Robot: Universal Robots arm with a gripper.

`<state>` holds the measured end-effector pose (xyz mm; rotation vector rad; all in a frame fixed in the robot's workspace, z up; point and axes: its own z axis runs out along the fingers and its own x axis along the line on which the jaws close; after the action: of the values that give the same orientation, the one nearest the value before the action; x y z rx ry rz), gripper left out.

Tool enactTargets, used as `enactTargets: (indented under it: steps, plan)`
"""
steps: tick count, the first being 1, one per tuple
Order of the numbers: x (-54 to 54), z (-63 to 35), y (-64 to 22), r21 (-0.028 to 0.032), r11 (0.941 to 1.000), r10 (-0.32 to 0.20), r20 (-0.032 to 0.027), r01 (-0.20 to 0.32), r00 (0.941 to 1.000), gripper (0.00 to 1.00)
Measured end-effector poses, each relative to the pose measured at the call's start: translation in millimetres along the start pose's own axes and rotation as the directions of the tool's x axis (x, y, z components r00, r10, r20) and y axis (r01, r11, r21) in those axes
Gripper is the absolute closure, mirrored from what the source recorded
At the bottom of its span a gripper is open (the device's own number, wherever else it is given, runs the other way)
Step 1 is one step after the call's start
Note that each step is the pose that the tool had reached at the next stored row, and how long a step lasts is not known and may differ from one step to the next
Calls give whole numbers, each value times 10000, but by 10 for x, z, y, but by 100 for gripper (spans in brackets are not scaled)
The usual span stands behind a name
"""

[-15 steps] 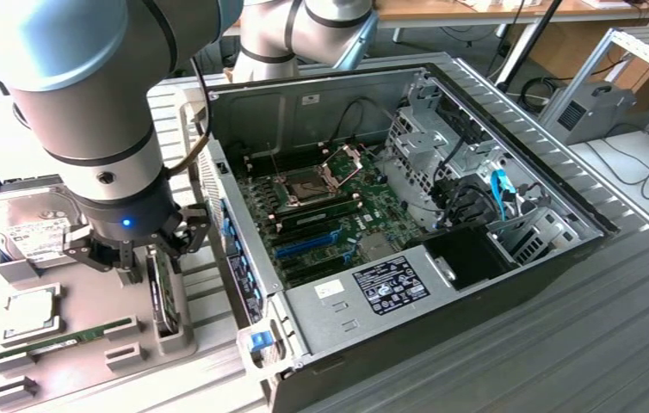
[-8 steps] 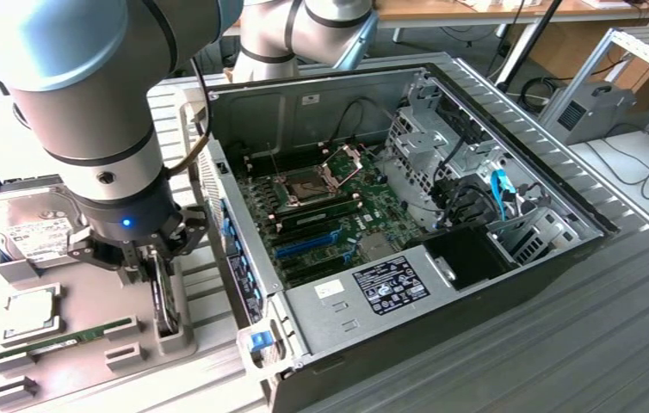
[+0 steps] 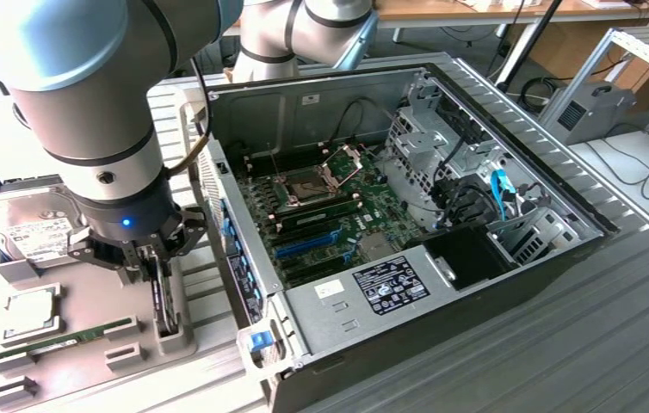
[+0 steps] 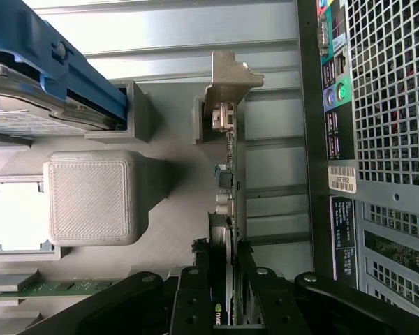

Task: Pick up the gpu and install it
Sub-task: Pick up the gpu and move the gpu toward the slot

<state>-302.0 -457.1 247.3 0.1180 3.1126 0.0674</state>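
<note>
The gpu (image 3: 165,297) is a thin black card standing on its edge in a slot of the grey holder tray (image 3: 72,379), to the exterior view's left of the open computer case (image 3: 462,267). In the wrist view the gpu (image 4: 230,174) runs away from the camera, and its silver end bracket (image 4: 228,80) is at the far end. My gripper (image 3: 155,274) points straight down over the card. Its black fingers (image 4: 198,279) sit against both faces of the near end, so my gripper (image 4: 223,255) looks shut on the card. The card still rests in the holder.
The case lies open with the motherboard (image 3: 324,202) and its blue slots (image 3: 307,247) exposed. On the tray are a silver hard drive (image 3: 28,231), a processor chip (image 3: 32,314) and a green RAM stick (image 3: 66,337). A grey block (image 4: 91,199) stands beside the card.
</note>
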Motion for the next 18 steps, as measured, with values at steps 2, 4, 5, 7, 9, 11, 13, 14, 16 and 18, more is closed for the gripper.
enactTargets:
  steps: [2, 4, 5, 7, 9, 11, 13, 14, 16, 18]
  plan:
    - [0, 0, 0, -1, 10000, 0, 0, 0, 10000, 74]
    - [0, 0, 0, 1, 10000, 0, 1, 0, 10000, 74]
    - [-1, 2, 1, 11, 10000, -2, 3, 2, 10000, 74]
    - [0, 1, 2, 44, 10000, -2, 5, 2, 10000, 74]
    - [0, -5, 3, 68, 10000, -2, 5, 2, 10000, 74]
    - [-1, -16, 4, 81, 10000, -3, 6, 3, 10000, 74]
    - [0, -33, 7, 101, 9999, -2, 9, 2, 10000, 74]
    - [-1, -42, 8, 110, 9999, -3, 9, 3, 10000, 74]
    - [-1, -60, 9, 119, 9999, -4, 9, 4, 10000, 74]
    - [-1, -75, 11, 126, 9999, -4, 10, 4, 10000, 74]
